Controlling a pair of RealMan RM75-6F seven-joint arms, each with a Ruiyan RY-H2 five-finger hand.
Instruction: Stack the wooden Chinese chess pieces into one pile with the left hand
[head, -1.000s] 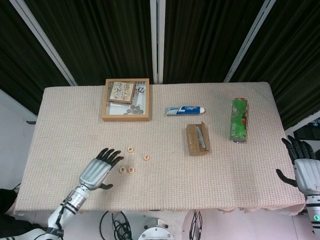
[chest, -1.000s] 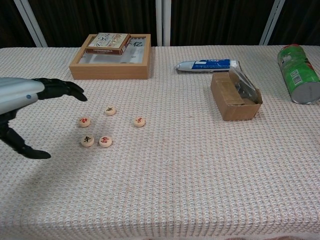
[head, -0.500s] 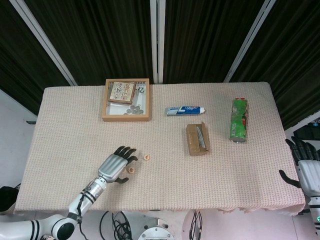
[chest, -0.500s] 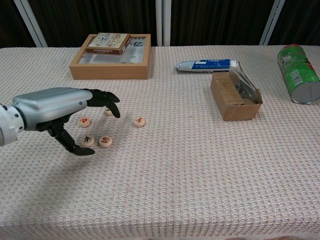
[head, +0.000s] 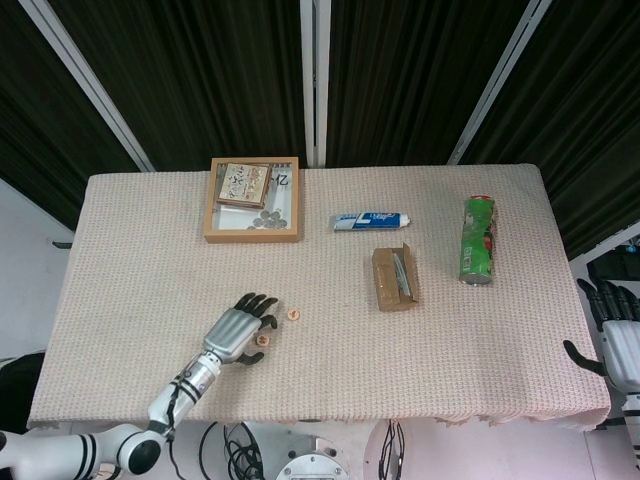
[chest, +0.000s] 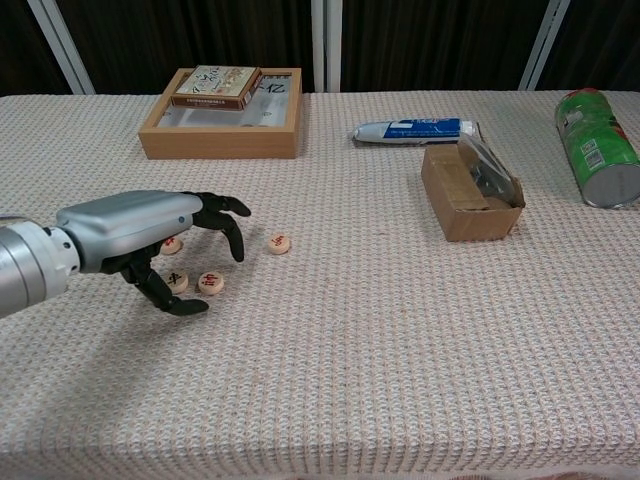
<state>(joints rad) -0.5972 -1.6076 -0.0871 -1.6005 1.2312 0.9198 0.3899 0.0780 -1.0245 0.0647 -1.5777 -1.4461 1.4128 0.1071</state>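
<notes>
Over the chess pieces (chest: 210, 283), left robot hand (chest: 150, 228) palm-down, fingers spread and curled downward, holding nothing.

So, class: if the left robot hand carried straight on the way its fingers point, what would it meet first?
Probably the lone chess piece just beyond the left robot hand; depth is uncertain, so the fingertips might pass above it.

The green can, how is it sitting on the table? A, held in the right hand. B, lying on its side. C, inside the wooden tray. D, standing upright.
B: the green can lies on its side on the table, far right of the wooden tray, and the right hand holds nothing.
</notes>
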